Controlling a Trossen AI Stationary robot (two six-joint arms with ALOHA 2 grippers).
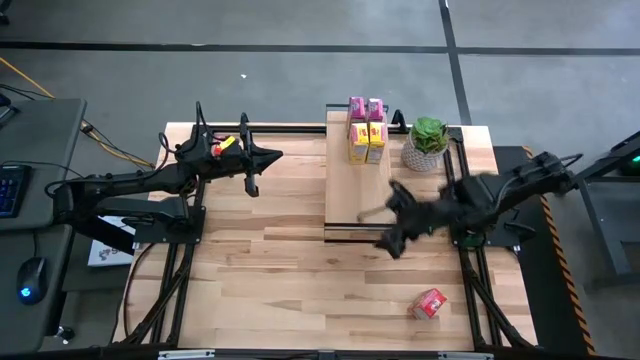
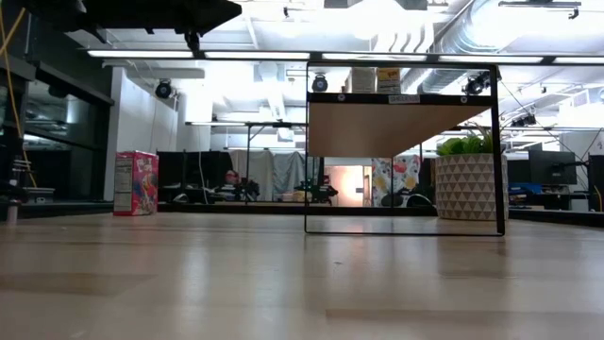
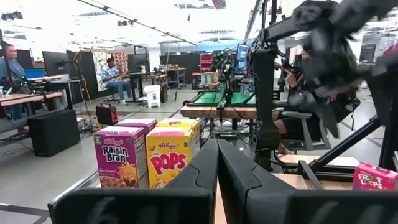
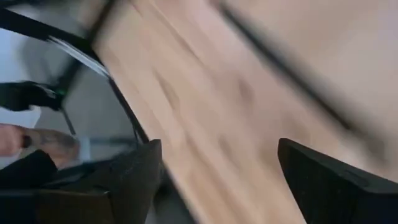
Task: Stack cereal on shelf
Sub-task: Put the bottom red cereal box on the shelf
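Right gripper point(image 1: 385, 228), fingers apart and empty, hovers by the shelf point(image 1: 345, 190); the lone cereal box point(image 1: 429, 303) lies toward 5 o'clock, nearest it. Left gripper point(image 1: 250, 172) fingers together.

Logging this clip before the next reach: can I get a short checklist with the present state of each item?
1. Right hand open and empty: ok; the fingers stand wide apart in its wrist view.
2. Left hand shut and away from the shelf: ok.
3. Boxes already on the shelf upright: ok.
4. Loose box on the table upright: ok.
5. Plant out of the right arm's way: ok.
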